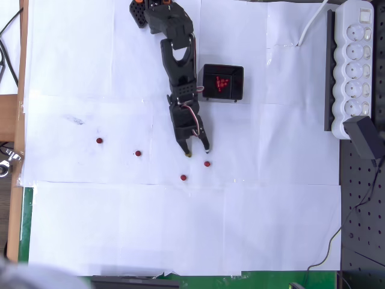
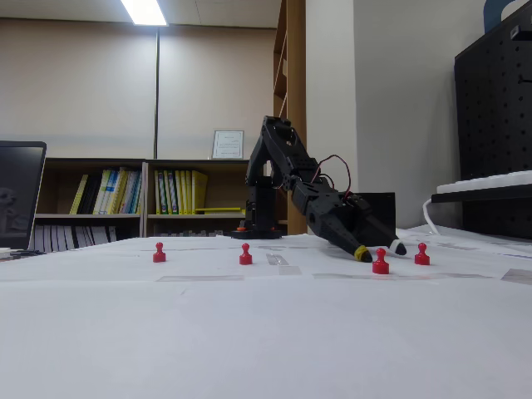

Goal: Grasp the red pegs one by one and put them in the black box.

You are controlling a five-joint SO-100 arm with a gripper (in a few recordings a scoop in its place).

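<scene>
Four red pegs point(image 1: 99, 141) stand loose on the white-papered desk point(image 1: 180, 229) in the overhead view: two to the left, one just below the arm's tips, one to the right of them. Several more lie inside the black box point(image 1: 223, 82), beside the arm. Lowered to the desk, the hand point(image 1: 198, 151) has its fingers spread, nothing between them, near the closest pegs.

Open desk point(image 1: 180, 229) is lying past the gripper point(image 1: 198, 150); two pegs point(image 1: 207, 163) point(image 1: 183, 177) are standing just ahead, the box point(image 1: 222, 82) sitting behind it.
</scene>
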